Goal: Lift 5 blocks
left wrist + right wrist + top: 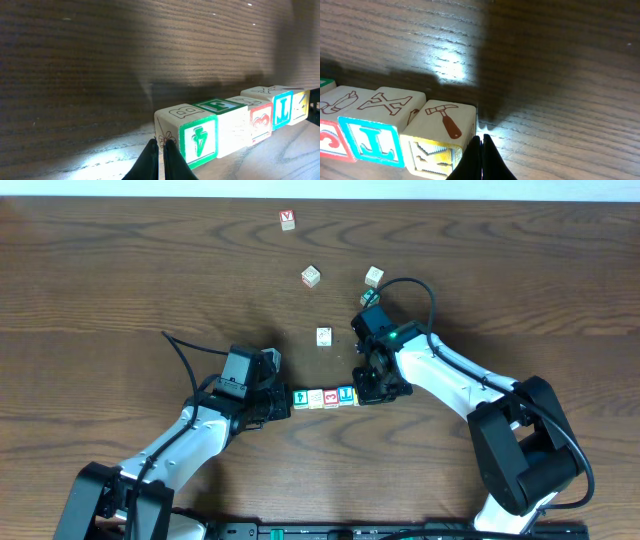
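Five blocks lie in a touching row between my two grippers. In the left wrist view they run from a green block [198, 140] through a cream one [232, 130], a red "3" [261, 120] and a blue letter block [281, 108] to a yellow one [300, 104]. My left gripper [160, 145] is shut, its tips against the green block's end face. My right gripper [481, 139] is shut too, its tips against the yellow block [440, 135]. From overhead the row [323, 397] sits between the left gripper [288, 402] and the right gripper [360, 392]. Whether the row rests on the table I cannot tell.
Loose cubes lie further back on the wooden table: one with a red "V" [287, 219], a pale one [311, 276], another [374, 276], a greenish one [368, 297] by the right arm, and one [324, 337] just behind the row.
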You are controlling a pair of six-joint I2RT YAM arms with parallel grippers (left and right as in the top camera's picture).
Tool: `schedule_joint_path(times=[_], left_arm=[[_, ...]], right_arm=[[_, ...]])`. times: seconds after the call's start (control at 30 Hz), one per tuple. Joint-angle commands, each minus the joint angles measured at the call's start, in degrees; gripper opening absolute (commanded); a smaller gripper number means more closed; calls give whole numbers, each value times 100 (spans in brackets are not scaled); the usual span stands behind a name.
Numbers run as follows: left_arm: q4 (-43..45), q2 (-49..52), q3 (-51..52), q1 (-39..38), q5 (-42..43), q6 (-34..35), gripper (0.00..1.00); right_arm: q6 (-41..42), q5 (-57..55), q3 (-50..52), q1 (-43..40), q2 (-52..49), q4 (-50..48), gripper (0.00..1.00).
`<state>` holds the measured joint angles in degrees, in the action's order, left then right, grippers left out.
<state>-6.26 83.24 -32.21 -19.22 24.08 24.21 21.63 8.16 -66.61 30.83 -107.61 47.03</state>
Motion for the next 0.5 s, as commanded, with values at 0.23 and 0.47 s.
schedule_joint_path(times=[0.23, 0.47], left_arm=[[-31, -15, 24, 24, 35, -9, 8], [-31, -15, 24, 24, 33, -11, 7]], right_arm=[[-42, 131, 9, 39, 111, 13, 1], [59, -857, 9, 39, 111, 509, 1]])
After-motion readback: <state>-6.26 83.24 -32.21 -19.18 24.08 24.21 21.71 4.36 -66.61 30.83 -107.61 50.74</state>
